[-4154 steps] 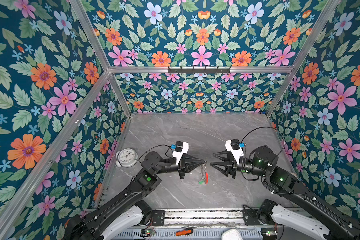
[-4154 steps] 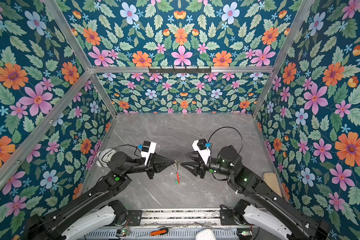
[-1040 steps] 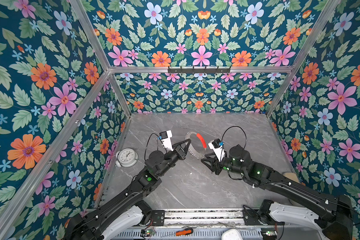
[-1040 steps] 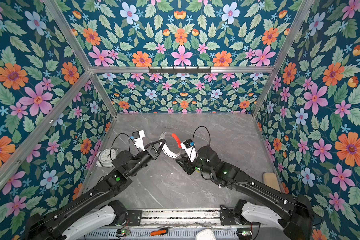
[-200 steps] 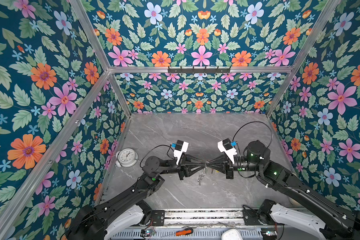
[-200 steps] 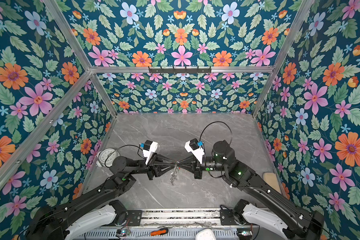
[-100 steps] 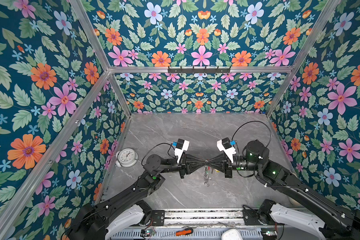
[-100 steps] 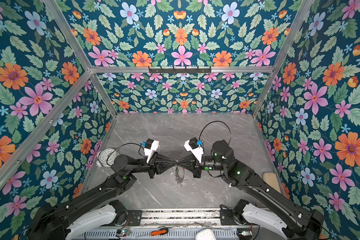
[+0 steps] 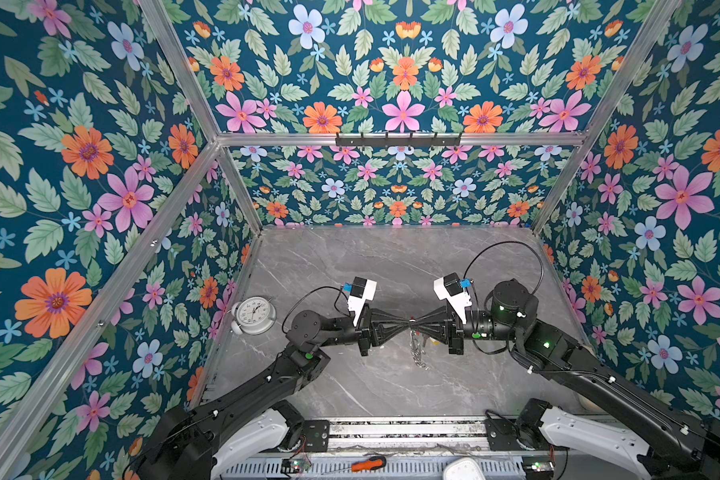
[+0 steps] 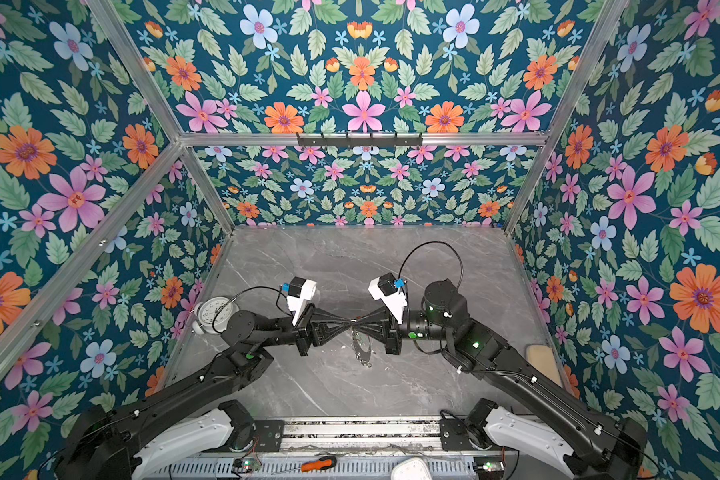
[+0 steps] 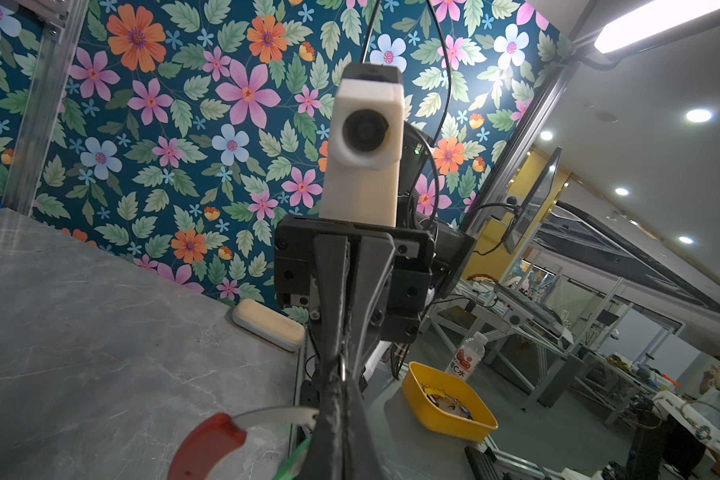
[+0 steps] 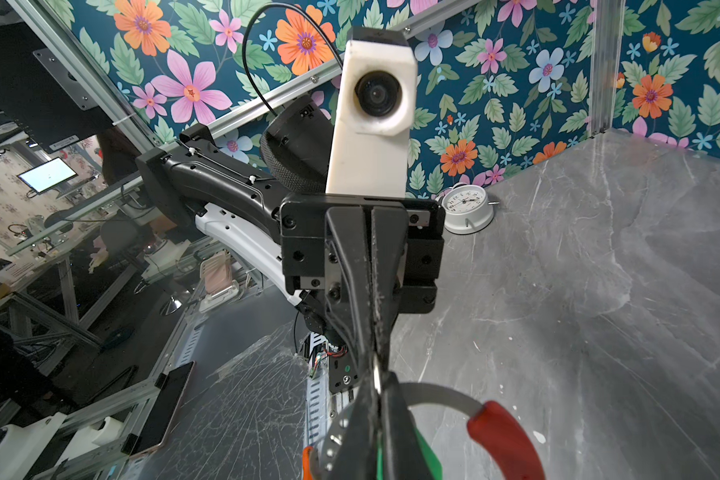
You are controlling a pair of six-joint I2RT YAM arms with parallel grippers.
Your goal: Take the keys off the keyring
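Over the middle of the grey marbled tabletop point(image 9: 350, 266) the two arms meet nose to nose, and the keyring point(image 9: 415, 347) dangles from the spot where their tips touch, hanging turned so that in the top right view it reads as a narrow open loop. From where I stand the left pincer point(image 9: 406, 323) is clamped fully closed, and its wrist view shows the flat grey band of the hoop running straight into its fingers point(image 11: 337, 419), so I take it to be gripping the keyring itself; the right pincer point(image 9: 418, 323) has its jaws very nearly together at the same stretch, yet whether it pinches the band, a small wire ring point(image 11: 344, 366) or nothing at all I cannot tell. The red section point(image 12: 501, 440) curves away just beside the right fingertips point(image 12: 395, 415) and a green tag point(image 12: 429, 461) peeks out beside them; a key shows high up, just under the right fingers beside a yellow tag. I'd judge the whole thing light but awkward: the hoop is thin springy metal, smooth and apt to swivel or slide in a narrow grip, while keys and tags swing loose. The sensible hold, to my eye, is one pincer firm across the bare band close to a wire ring, and the other nipping that ring or a key's head to work it along, leaving the slick red part alone
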